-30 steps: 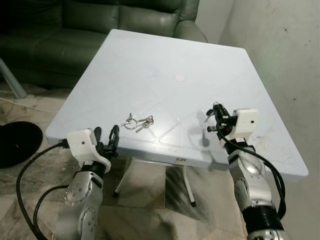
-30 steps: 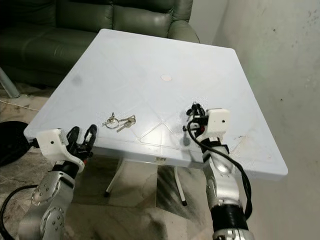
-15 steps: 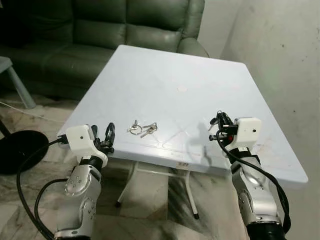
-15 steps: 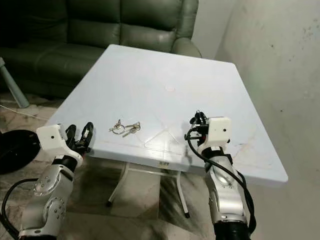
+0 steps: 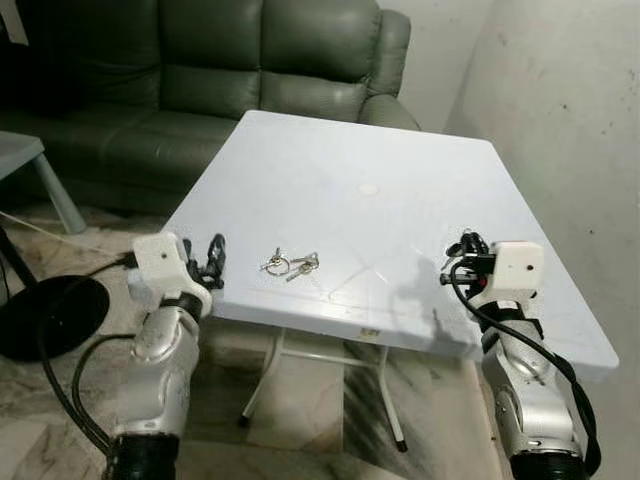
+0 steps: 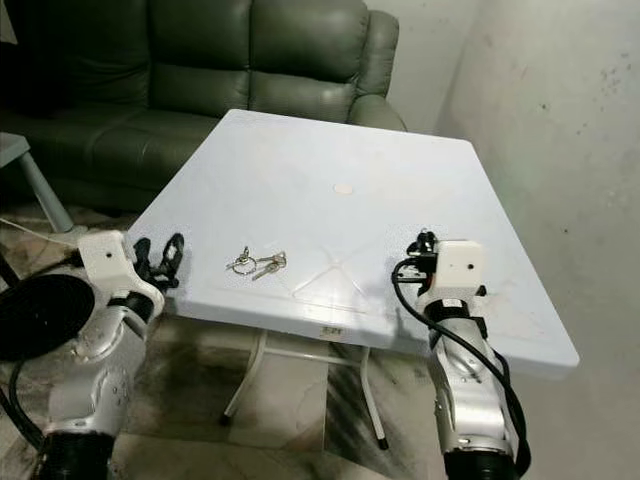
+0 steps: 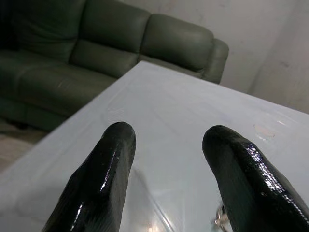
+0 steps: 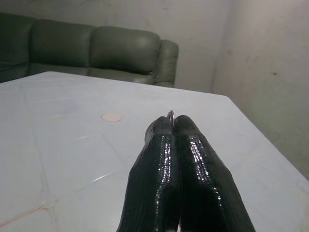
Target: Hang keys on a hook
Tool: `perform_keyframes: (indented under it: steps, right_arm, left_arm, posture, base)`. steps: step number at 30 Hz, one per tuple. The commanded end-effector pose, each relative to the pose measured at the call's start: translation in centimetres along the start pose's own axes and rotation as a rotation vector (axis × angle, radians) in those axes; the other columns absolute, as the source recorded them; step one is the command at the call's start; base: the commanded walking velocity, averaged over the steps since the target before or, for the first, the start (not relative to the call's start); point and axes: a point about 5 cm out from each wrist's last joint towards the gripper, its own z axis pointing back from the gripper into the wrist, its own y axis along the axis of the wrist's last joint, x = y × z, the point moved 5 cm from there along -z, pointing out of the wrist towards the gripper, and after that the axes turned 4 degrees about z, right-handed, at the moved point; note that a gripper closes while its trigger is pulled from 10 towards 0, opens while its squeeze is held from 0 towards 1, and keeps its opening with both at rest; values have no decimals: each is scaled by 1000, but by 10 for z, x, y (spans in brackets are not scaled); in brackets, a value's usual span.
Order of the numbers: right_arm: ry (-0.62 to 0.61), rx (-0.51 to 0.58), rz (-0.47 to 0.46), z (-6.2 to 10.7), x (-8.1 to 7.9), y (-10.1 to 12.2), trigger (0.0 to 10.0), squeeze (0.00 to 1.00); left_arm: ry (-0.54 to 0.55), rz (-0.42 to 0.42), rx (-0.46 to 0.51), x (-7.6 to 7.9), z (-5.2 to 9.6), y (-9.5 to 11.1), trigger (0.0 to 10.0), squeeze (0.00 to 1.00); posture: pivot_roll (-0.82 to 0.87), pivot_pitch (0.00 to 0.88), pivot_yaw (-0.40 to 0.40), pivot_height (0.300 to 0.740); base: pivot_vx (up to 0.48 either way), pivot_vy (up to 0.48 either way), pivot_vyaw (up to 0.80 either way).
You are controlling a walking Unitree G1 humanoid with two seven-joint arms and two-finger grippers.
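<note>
Keys, a small bunch of silvery metal ones on a round split ring (image 5: pixel 290 265), lie flat near the front edge of the white square plastic table (image 5: pixel 380 130), a little left of the frame's centre and untouched by either arm. Compared with a second ago the whole picture has slid: the table sits lower and further off, more of the dark green leather sofa (image 5: pixel 200 60) shows along the top, and a black round base (image 5: pixel 40 315) has come further into the lower left. That is the camera moving as the robot shifts its stance, not the keys, which keep their spot on the tabletop. Both arms have risen and shifted a little through it. The left gripper (image 5: pixel 213 260) hovers at the table's left front corner, just beside the keys, its two glossy black fingers (image 7: pixel 104 164) spread well apart. The right gripper (image 5: pixel 466 247) hangs over the table's right front part, well apart from the bunch, its fingers (image 8: pixel 161 159) pressed together, with a thin metal loop (image 8: pixel 170 115) peeking above the tips, pinched between them. Judging from this, pickup has begun and no hook can be made out. The tabletop is smooth, faintly glossy, moulded with shallow diagonal ribs and a small round cap (image 5: pixel 368 188) at its middle; the wall on the right is rough and stained.
</note>
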Motion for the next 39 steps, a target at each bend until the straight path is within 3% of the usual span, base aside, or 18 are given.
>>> perform_keyframes:
  steps: [1,7,19,29,39]
  right_arm:
    - [-25,1,0,1,5,2,10000,0]
    - [-60,-17,-9,7,10,-4,10000,0]
    - [9,-61,13,13,-17,-13,10000,0]
    - [12,-61,12,13,-19,-13,10000,0]
    - [-6,-52,18,12,-15,-10,10000,0]
  left_arm:
    - [-1,-5,-2,-1,-3,1,10000,0]
    - [-24,-25,-25,1,-7,-2,10000,0]
    - [-56,-11,-65,8,0,-15,10000,0]
    - [-66,-28,-77,5,-3,-14,10000,0]
    - [-92,-23,-79,13,-5,-14,10000,0]
  posture:
    - [29,0,-45,740]
    - [16,0,-30,740]
    - [15,0,-24,740]
    - [13,0,-20,740]
    - [8,0,-16,740]
  base:
    - [0,0,0]
    - [0,0,0]
    - [0,0,0]
    - [0,0,-782]
    - [0,0,-783]
